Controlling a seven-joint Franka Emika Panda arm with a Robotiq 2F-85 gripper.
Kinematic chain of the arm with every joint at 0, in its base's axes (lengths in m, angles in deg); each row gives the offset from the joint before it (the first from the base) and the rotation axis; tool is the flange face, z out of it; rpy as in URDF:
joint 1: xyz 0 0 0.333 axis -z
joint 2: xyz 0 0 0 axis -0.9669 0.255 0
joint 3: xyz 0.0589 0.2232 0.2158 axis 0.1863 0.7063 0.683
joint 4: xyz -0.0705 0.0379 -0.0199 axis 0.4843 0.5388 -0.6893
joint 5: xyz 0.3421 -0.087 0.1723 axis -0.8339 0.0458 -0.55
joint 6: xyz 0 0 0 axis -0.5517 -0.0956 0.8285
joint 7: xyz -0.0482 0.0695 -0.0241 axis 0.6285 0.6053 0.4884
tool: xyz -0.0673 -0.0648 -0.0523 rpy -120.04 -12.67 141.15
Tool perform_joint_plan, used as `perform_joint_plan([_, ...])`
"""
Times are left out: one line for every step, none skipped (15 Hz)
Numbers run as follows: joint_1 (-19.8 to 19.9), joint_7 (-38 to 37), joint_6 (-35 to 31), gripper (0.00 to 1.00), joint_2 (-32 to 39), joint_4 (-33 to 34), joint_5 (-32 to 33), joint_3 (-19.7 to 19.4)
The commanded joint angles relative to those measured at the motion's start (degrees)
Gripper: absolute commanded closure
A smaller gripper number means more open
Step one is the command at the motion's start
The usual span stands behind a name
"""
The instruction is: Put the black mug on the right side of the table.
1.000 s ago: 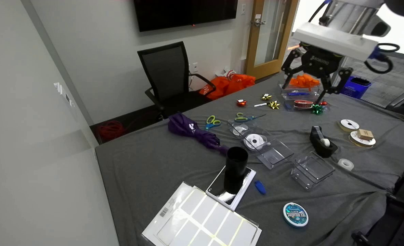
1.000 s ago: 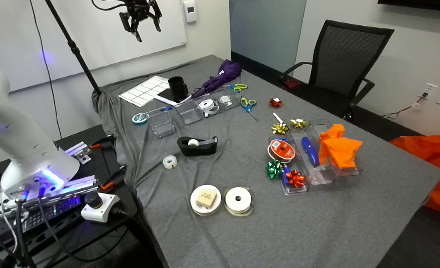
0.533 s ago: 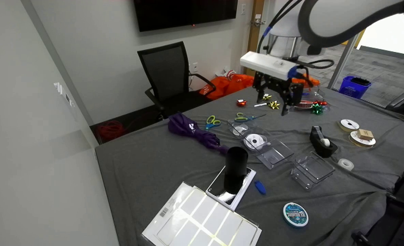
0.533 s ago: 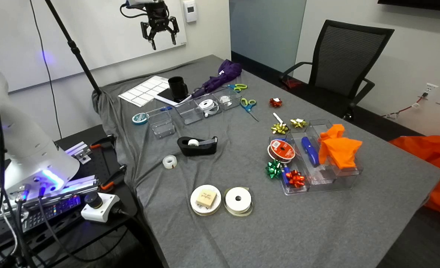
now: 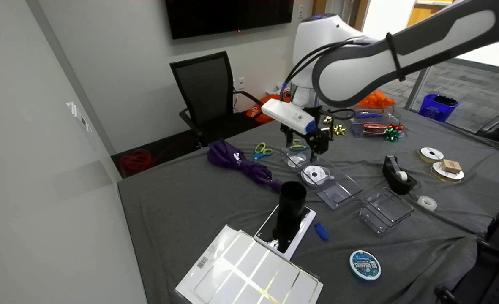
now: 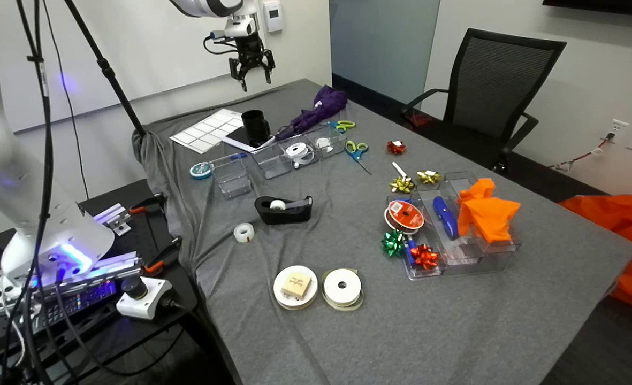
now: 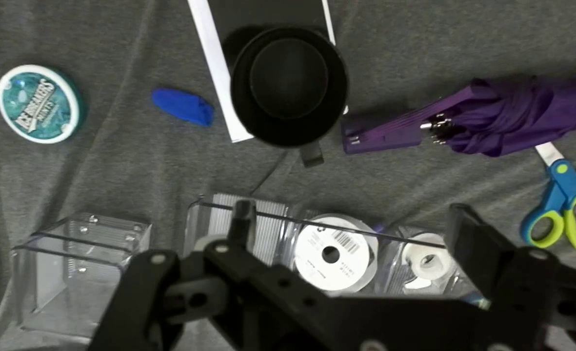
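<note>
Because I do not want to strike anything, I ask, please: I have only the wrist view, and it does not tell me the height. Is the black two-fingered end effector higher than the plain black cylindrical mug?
Observer: Yes, an exterior view shows the end effector in the air, higher than the mug.
Operator: Thank you. The flat white-sided box with black top, under the mug, leaves my picture. What lies at its other end?
Observer: A flat white gridded sheet lies beside that end; whether they touch, I cannot tell.
</note>
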Motion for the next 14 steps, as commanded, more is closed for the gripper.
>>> perform_joint_plan([-2.0, 3.7, -6.6, 0.0, 4.1, 1.7, 0.4, -2.3])
perform_joint_plan([-2.2, 4.7, -8.1, 0.0, 4.8, 1.7, 0.1, -2.6])
perform_joint_plan([-2.5, 5.6, -9.2, 0.0, 4.6, 0.6, 0.6, -3.2])
perform_joint_plan([-3.1, 5.5, -9.3, 0.0, 4.4, 0.0, 1.1, -4.1])
perform_joint_plan([-3.2, 4.7, -7.5, 0.0, 4.5, 0.9, -0.8, -3.9])
perform_joint_plan([-3.4, 5.0, -7.7, 0.0, 4.7, 0.9, -0.6, -4.3])
perform_joint_plan([-3.5, 5.1, -7.7, 0.0, 4.8, 0.9, -0.5, -4.5])
perform_joint_plan([-3.5, 5.1, -7.8, 0.0, 4.8, 0.9, -0.4, -4.6])
perform_joint_plan([-3.5, 5.2, -7.8, 0.0, 4.8, 0.9, -0.4, -4.6])
perform_joint_plan([-3.6, 5.2, -7.8, 0.0, 4.8, 0.9, -0.4, -4.6])
perform_joint_plan([-2.4, 9.1, -7.5, 0.0, 4.7, 0.3, -1.7, -3.3])
perform_joint_plan([-1.9, 11.6, -7.9, 0.0, 4.6, -0.3, -2.3, -2.8])
perform_joint_plan([-1.3, 14.8, -8.4, 0.0, 4.8, -0.7, -3.4, -2.3])
perform_joint_plan([-1.1, 17.4, -8.3, 0.0, 4.9, -0.8, -4.4, -2.2])
